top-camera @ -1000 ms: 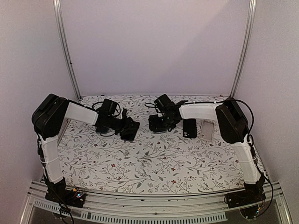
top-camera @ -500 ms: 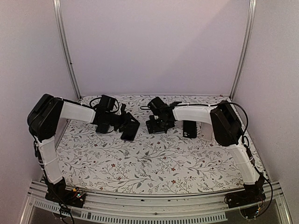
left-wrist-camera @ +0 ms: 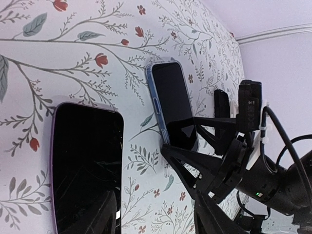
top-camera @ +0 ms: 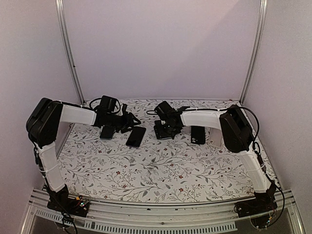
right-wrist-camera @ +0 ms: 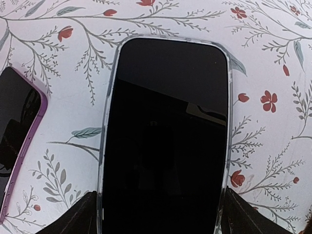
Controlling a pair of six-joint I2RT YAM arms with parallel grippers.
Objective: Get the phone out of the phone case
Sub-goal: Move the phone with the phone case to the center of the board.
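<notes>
While cased phone (right-wrist-camera: 165, 122) lies flat, right pincer (right-wrist-camera: 160, 197) straddles it, fingers (right-wrist-camera: 78, 219) wide apart at case edges; contact cannot tell.

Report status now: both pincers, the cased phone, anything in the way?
Left pincer open, empty. Right pincer astride cased phone, grip unclear. Phone flat, case on. Purple-cased phone close beside it.

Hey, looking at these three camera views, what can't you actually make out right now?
Left hand: open or shut unclear; small and dark in the top view, fingers mostly cut off by the left wrist view's bottom edge.
Clear-cased phone: lower end cut off by the right wrist view's bottom edge, so whether the right hand touches it is unclear.
Pale case: top view, partly behind the right arm, too small to tell if empty.
</notes>
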